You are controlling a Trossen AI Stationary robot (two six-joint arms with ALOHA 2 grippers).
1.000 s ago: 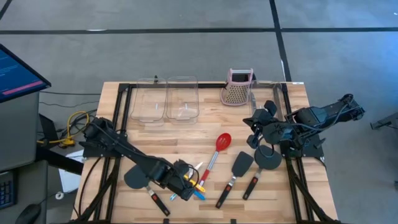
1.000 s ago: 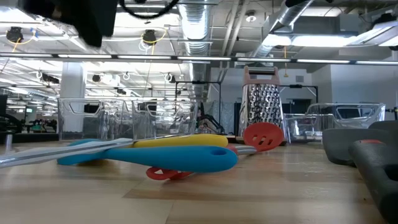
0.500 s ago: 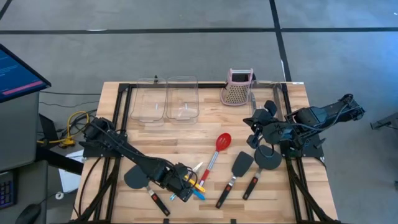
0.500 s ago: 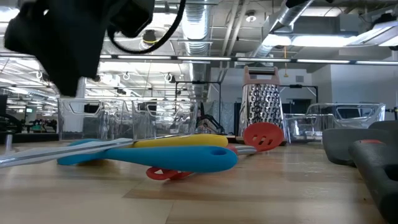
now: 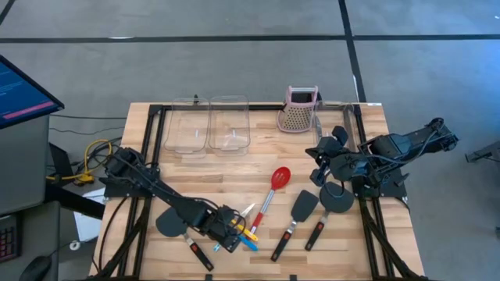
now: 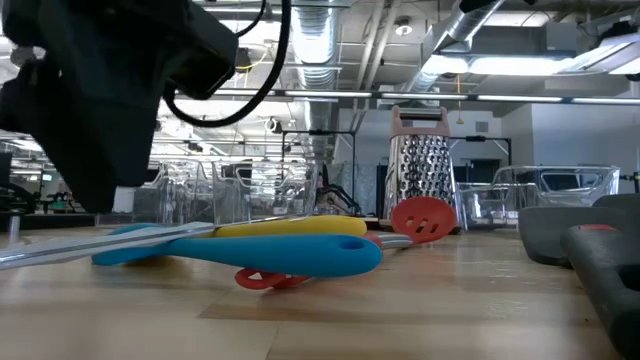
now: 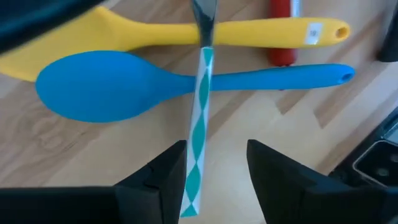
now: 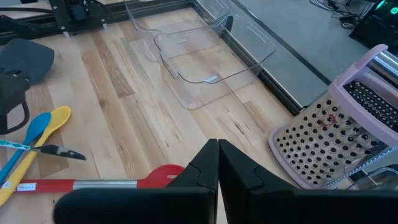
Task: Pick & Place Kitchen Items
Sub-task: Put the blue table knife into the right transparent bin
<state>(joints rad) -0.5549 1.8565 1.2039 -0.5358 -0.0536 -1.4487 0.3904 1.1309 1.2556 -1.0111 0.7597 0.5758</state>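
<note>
A blue spoon [image 7: 93,93] and a yellow spoon [image 7: 186,34] lie side by side on the wood near the table's front edge. A small knife with a teal-and-white handle [image 7: 199,137] lies across both. My left gripper [image 7: 217,174] is open and points steeply down, low over them [image 5: 234,234]. Its fingers stand on either side of the knife handle's end. My right gripper [image 8: 217,155] is shut, raised over the table's right side [image 5: 316,156] with nothing in it. The red spoon [image 5: 277,181] lies at mid-table.
Two black spatulas [image 5: 301,209] [image 5: 336,201] lie right of the red spoon, and a third [image 5: 172,226] lies under my left arm. Two clear bins [image 5: 190,125] [image 5: 229,123] and the pink-topped grater [image 5: 299,109] stand along the far edge.
My left gripper has come down toward the blue and yellow spoons; in the low view it has dropped into the picture from the top left. The utensils have not moved.
</note>
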